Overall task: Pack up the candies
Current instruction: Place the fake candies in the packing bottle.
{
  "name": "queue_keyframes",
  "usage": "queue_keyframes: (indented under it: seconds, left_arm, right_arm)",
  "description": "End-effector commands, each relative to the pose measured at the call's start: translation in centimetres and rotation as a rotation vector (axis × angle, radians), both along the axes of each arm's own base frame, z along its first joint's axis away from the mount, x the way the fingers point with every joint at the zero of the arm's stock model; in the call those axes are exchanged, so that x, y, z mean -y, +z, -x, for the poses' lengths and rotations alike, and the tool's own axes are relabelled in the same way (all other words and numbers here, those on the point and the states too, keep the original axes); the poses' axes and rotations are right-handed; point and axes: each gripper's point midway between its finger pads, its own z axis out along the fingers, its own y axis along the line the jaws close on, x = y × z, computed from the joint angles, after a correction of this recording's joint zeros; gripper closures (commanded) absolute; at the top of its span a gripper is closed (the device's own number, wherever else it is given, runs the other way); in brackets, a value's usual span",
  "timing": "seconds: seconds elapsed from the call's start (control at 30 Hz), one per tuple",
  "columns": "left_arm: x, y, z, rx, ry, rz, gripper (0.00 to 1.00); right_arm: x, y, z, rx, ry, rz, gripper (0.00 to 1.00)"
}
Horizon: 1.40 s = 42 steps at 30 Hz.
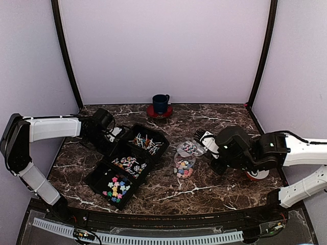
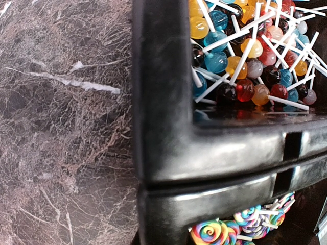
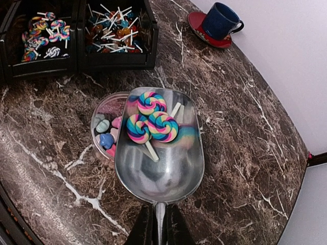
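**Right arm.** The right gripper (image 3: 158, 230) is clenched on the thin handle of the scoop (image 3: 163, 178), one finger on each side. The bowl points away from the wrist and looks roughly level. I judge this is meant to keep the load from sliding out early. Three swirl lollipops (image 3: 152, 125) lie in the front half of the bowl, sticks pointing different ways.

**Position of load.** The left front edge of the scoop overlaps the rim of the jar (image 3: 95, 121), which stands open and upright on the table (image 1: 214, 189). Small candies (image 3: 104, 139) in pink, blue and pale tones already lie in it. Placement suggests a pour is being lined up. The bowl looks about as wide as the jar mouth, so spillage over the rim is a fair risk.

**Left arm.** The left gripper (image 1: 113, 133) sits at the left side of the tray (image 2: 163, 102), where the far and middle compartments meet. Its fingers do not show in its own camera. The jaws are closed, but whether they pinch the tray wall cannot be told. A hold there would steady the tray.

**Stock.**
- Far compartment: ball lollipops (image 2: 240, 61).
- Middle compartment: more swirls.
- Near compartment: small loose pieces.

**Surroundings.** A cup (image 1: 161, 103) stands at the back, well apart from the work.
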Motion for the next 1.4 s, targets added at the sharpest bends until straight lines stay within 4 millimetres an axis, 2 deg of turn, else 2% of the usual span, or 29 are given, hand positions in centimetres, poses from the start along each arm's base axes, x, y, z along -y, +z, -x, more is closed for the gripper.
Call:
queue_keyframes:
  seconds: [0.0, 0.37, 0.83, 0.93, 1.37]
  left_arm:
    - [1.6, 2.7, -1.0, 0.068, -0.012, 0.111, 1.00]
    - [1.4, 2.7, -1.1, 0.071, -0.004, 0.111, 1.00]
    - [1.2, 2.8, -1.3, 0.075, 0.004, 0.110, 1.00]
    - [1.1, 2.8, -1.3, 0.075, 0.005, 0.111, 1.00]
    - [1.1, 3.1, -1.3, 0.085, 0.007, 0.114, 1.00]
  right_arm:
    - [0.9, 0.2, 0.5, -0.039, -0.046, 0.037, 1.00]
    - [0.6, -1.4, 1.2, -0.108, -0.011, 0.140, 1.00]
    - [0.3, -2.1, 1.6, -0.161, 0.017, 0.300, 1.00]
    - [-0.4, -1.1, 1.5, -0.165, 0.026, 0.310, 1.00]
    - [-1.5, -0.7, 1.4, -0.213, 0.045, 0.424, 1.00]
